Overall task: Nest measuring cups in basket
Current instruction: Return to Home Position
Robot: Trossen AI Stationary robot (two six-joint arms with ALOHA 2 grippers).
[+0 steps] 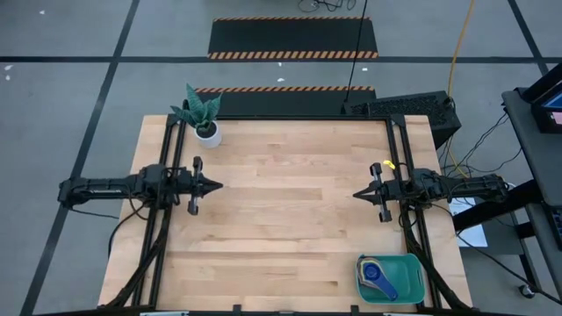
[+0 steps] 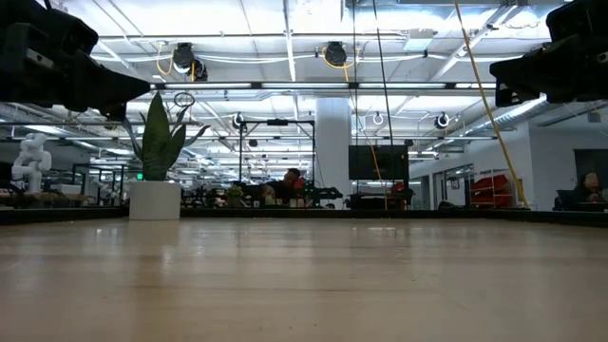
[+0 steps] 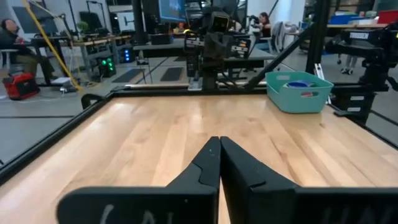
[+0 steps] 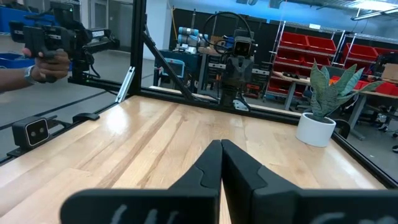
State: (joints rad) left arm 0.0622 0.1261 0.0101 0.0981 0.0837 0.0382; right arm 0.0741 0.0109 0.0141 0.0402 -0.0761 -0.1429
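Jaws: both pairs are clenched tight, fingertip against fingertip, with nothing caught between them.
Left gripper (image 1: 213,185): sits over the left side of the table (image 1: 290,219), about halfway along it, pointing straight across at the other arm. Its own camera shows the two dark fingers (image 3: 208,163) meeting in a wedge well above the wood.
Right gripper (image 1: 358,194): same deal mirrored on the right side, level with the left one and well apart from it. Its wrist view shows the same closed wedge (image 4: 221,144).
Basket (image 1: 414,263): teal bin down in the table's near right corner, close to the edge and well away from both grippers. From the left wrist view it shows on the far side of the table (image 3: 298,98).
Cups (image 1: 379,276): nested in one stack inside the basket, toward its left half. A dark blue handle sticks out on top with light blue around it; can't really pick out the other colours.
Plant pot (image 1: 208,133): white, leafy plant in it, at the far left corner of the table.
Background: a person's hand (image 4: 46,65) holding some dark gadget, off beyond the table frame.
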